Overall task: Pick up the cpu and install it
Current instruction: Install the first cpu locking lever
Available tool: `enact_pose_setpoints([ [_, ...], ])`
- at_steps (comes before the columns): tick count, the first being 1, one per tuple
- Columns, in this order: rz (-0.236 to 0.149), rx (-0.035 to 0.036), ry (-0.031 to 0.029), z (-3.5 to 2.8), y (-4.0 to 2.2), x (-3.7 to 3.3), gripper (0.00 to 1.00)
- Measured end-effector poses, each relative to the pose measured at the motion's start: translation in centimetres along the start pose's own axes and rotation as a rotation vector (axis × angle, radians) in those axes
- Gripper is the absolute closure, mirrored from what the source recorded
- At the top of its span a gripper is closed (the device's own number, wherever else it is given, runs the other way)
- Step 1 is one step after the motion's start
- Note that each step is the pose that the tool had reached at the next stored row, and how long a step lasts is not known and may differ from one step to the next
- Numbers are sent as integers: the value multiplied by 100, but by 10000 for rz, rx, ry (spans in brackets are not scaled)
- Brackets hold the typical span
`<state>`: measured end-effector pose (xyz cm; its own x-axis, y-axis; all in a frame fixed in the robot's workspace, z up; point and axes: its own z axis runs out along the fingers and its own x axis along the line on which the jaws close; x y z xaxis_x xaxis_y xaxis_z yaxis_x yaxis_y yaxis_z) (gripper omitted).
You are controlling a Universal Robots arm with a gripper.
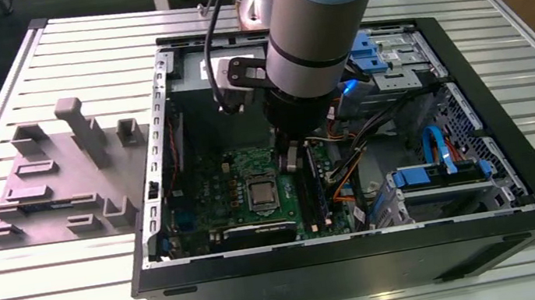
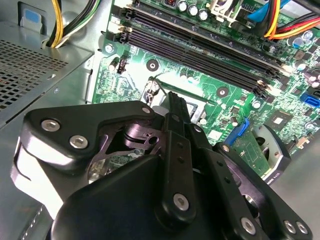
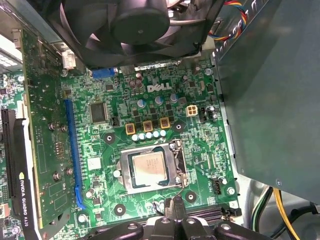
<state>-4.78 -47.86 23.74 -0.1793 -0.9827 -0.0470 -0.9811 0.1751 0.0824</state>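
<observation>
Inside an open computer case (image 1: pixel 524 185) on a slatted metal desk (image 1: pixel 77 287), the arm's gripper (image 1: pixel 294 163) hangs low over the green motherboard (image 1: pixel 238 166), at the centre of the exterior view. Its jaws stand together, the two dark fingers (image 2: pixel 176 112) pressed side by side with nothing between them, as the second wrist view shows.

The cpu (image 3: pixel 147 167) already sits in its socket (image 3: pixel 150 169) on the motherboard, silver top up, framed by the metal bracket. In the first wrist view it lies just above the gripper (image 3: pixel 175 204) tips at the lower centre, close to them but apart. In the exterior view the cpu (image 1: pixel 263 193) shows lower left of the jaws. A black fan (image 3: pixel 135 25) fills the top of the first wrist view. A grey parts holder (image 1: pixel 62 179) stands on the desk at the exterior view's left.
</observation>
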Motion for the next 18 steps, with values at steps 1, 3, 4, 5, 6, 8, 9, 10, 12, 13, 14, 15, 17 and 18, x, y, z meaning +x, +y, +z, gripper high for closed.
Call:
enact_pose_setpoints([
  [1, 0, 0, 1, 0, 0, 0, 90],
  [3, 0, 0, 1, 0, 0, 0, 90],
  [4, 0, 0, 1, 0, 0, 0, 90],
  [5, 0, 0, 2, 0, 0, 0, 90],
  [6, 0, 0, 2, 0, 0, 0, 90],
  [8, 0, 0, 2, 0, 0, 0, 90],
  [9, 0, 0, 4, 0, 0, 0, 90],
  [10, 1, 1, 7, 1, 0, 0, 90],
  [12, -14, 4, 21, 6, -1, 0, 90],
  [13, -45, 4, 44, 7, -1, 0, 90],
  [14, -88, 6, 66, 7, -1, 1, 90],
  [15, -127, 5, 77, 8, -1, 3, 90],
  [17, -193, 5, 88, 9, -2, 13, 90],
  [18, -219, 4, 93, 8, -4, 22, 90],
])
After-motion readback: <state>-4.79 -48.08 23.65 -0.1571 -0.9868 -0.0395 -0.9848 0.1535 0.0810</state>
